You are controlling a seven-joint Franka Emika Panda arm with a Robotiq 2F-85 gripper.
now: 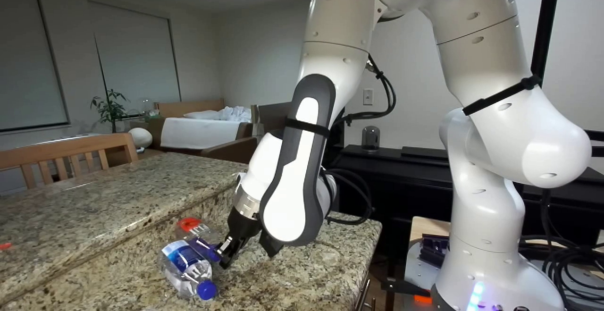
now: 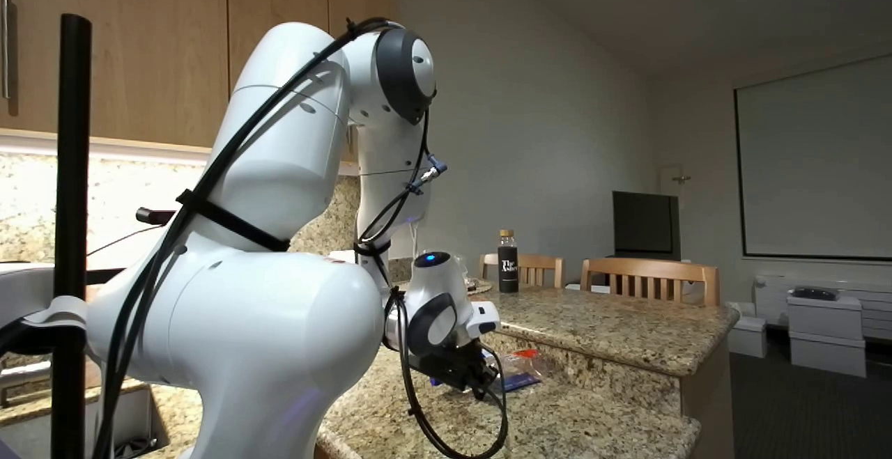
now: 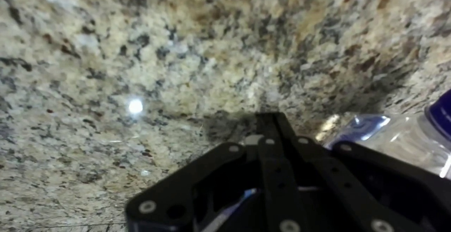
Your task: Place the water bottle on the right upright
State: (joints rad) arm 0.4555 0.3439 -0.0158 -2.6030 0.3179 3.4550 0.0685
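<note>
"Wrist view: what's the black two-fingered gripper (image 3: 273,116) holding?"

"Nothing; its fingers meet, perhaps to nudge."

"And the clear plastic bottle with blue cap and blue label (image 1: 187,268)?"

"In an exterior view, on its side on the speckled granite counter (image 1: 306,280), near the fingertips, probably awaiting righting."

"An exterior view adds a tan-capped bottle in a black sleeve (image 2: 507,267), upright, presumably parked clear of the work."

A cylindrical clear plastic water bottle (image 1: 187,271) with a round blue cap (image 1: 206,290) and a blue-and-white label (image 1: 181,255) around its middle lies on its side on the speckled granite counter (image 1: 292,273), just beside the black gripper (image 1: 225,256). In the wrist view its capped end shows past the gripper; whether the two touch cannot be told.
</note>
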